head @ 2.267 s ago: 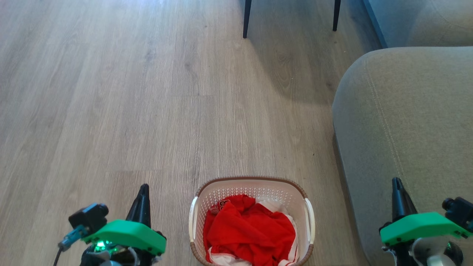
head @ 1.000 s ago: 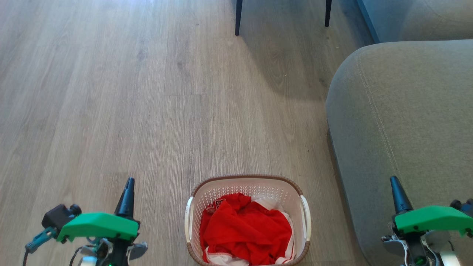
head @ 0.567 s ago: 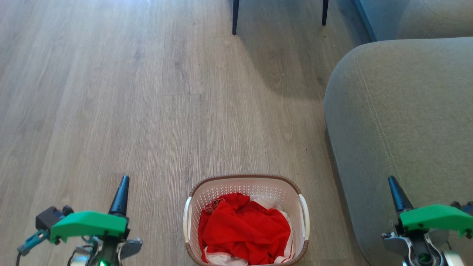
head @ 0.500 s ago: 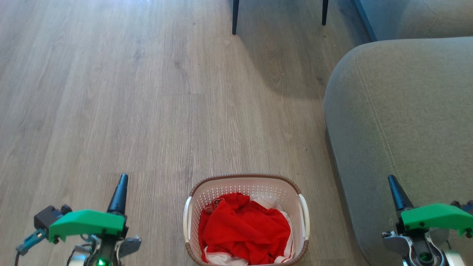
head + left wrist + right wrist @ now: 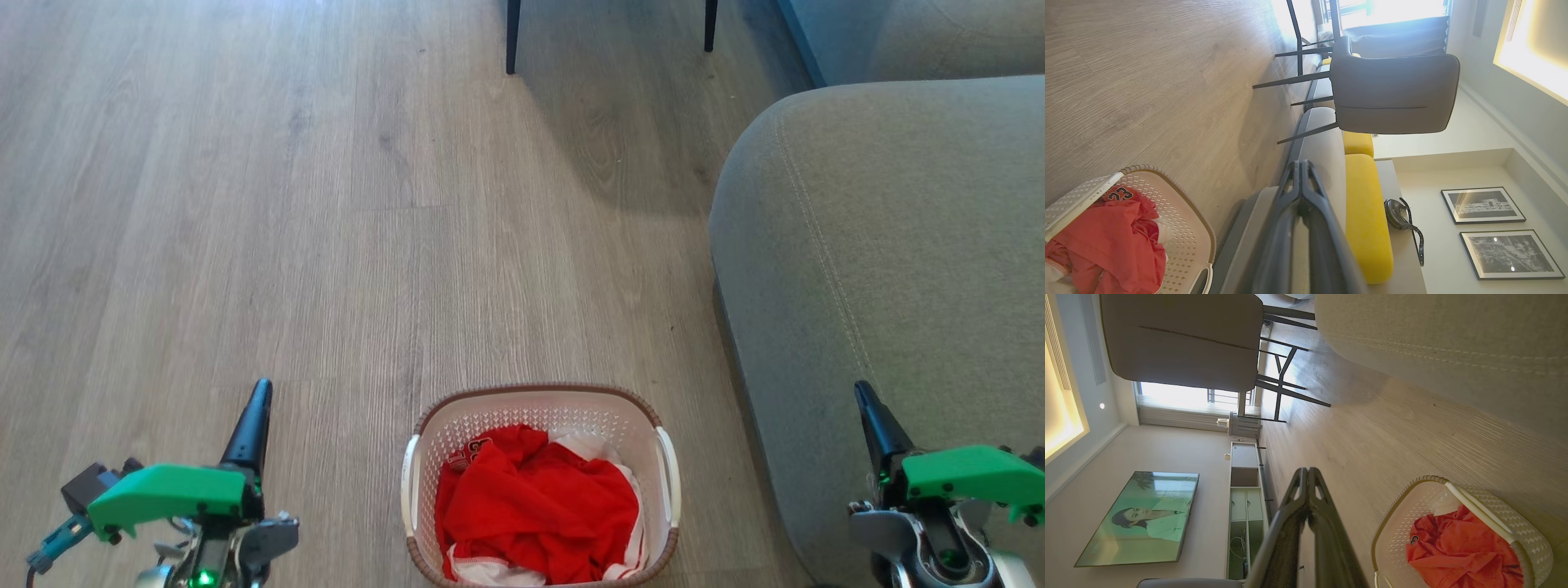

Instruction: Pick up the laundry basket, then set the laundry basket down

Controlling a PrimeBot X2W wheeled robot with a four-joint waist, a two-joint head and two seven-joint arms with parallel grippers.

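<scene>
The laundry basket (image 5: pixel 531 404) stands on the wooden floor at the bottom middle of the head view: white, perforated, with a brown rim, white side handles and red and white clothes inside. It also appears as the basket (image 5: pixel 1180 212) at the lower left of the left wrist view and the basket (image 5: pixel 1502 522) at the lower right of the right wrist view. My left gripper (image 5: pixel 260 390) hangs to the basket's left, shut and empty, its tips (image 5: pixel 1300 163) pressed together. My right gripper (image 5: pixel 860 389) hangs to its right over the sofa arm, shut and empty, tips (image 5: pixel 1307 470) together. Neither touches the basket.
A grey sofa arm (image 5: pixel 882 245) stands close on the basket's right. Two dark chair legs (image 5: pixel 512 37) stand on the floor at the far middle. A grey chair (image 5: pixel 1392 94) and yellow cushions (image 5: pixel 1367 212) lie beyond. Bare wooden floor (image 5: pixel 245 204) spreads to the left and ahead.
The head camera has shifted, so the whole scene slid slightly left and up. The left gripper has drawn outward from the basket, the right one has barely moved, and both stayed shut.
</scene>
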